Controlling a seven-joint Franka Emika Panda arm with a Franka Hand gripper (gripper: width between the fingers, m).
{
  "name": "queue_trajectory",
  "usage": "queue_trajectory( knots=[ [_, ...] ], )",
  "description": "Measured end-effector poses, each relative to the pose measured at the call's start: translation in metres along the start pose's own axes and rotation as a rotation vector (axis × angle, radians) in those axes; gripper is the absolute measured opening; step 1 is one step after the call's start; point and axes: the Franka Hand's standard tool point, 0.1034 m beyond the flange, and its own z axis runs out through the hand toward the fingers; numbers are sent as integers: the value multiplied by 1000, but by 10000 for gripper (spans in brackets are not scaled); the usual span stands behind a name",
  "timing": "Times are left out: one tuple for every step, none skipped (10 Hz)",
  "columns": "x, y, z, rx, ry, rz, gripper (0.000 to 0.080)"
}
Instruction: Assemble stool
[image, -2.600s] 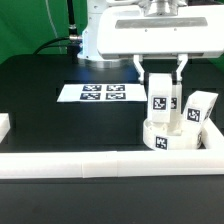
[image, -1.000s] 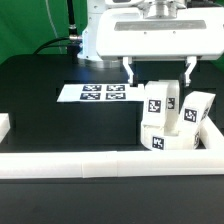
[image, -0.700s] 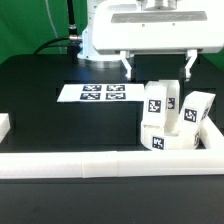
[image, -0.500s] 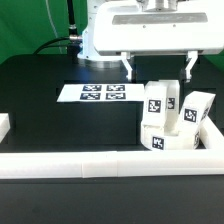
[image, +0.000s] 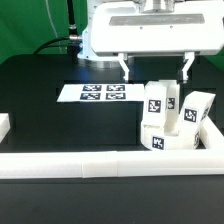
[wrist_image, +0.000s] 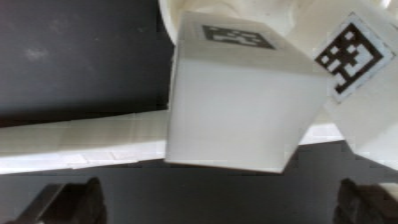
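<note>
end effector (image: 155, 73): hung open over upright leg (image: 158, 105) | wrist view only: showed leg's top tag (wrist_image: 237, 38) | exterior view only: showed marker board (image: 101, 93)

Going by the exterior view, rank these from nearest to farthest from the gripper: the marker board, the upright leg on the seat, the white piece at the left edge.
1. Upright leg: directly under the open gripper, standing on the seat.
2. Marker board: lying flat, toward the exterior view's left.
3. White piece: at the exterior view's far left edge.
</note>
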Motion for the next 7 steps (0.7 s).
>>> queue_trajectory(
  knots=[
    [-8,-1,2,3,-96,8,648],
    [-7,-2,1,8,-184,18,648],
    [-6,-1,2,8,-249,26,648],
    [-7,4,4,4,-316,33,648],
    [-5,7,6,4,-363,39,648],
    [-9,1,1,11,-447,40,648],
    [-3,0,2,13,-432,40,648]
  ],
)
